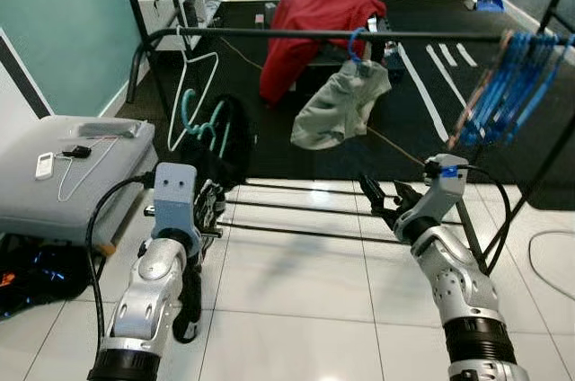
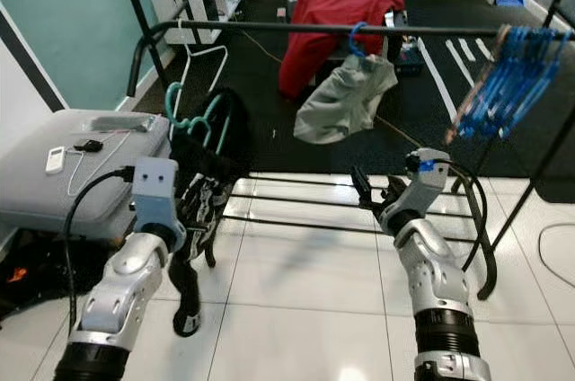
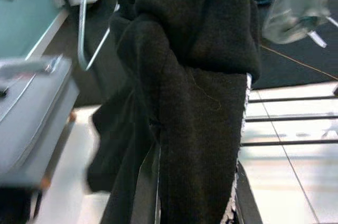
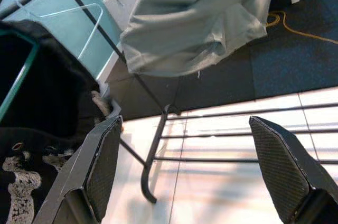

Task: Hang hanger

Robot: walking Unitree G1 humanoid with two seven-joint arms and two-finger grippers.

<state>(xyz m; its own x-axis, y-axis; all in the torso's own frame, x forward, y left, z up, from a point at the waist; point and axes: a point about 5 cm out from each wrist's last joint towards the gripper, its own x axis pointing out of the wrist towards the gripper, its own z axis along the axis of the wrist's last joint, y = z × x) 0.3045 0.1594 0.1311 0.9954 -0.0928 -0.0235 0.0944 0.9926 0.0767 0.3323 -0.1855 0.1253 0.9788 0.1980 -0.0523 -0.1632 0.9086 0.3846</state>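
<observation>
While the left end effector (image 1: pixel 208 206), lower left, grips a teal hanger (image 1: pixel 199 125) draped in limp black garment (image 3: pixel 195 102), the right end effector (image 1: pixel 388 199) gapes empty; judged light, stiff at its hook.

Rail (image 1: pixel 269 34) bare between white hanger (image 1: pixel 190 84) and grey garment (image 1: pixel 341 102); blue hangers (image 1: pixel 508 84) crowd right end.

A teal hanger (image 1: pixel 199 120) carries a black garment (image 1: pixel 220 143) with white print; beside it hangs a bare white hanger (image 1: pixel 190 75). Pale grey-green shorts (image 1: pixel 341 102) hang off a blue hook, a red cloth (image 1: pixel 314 17) behind, blue hangers (image 1: pixel 512 84) bunched together, white floor tiles (image 1: pixel 305 309)
</observation>
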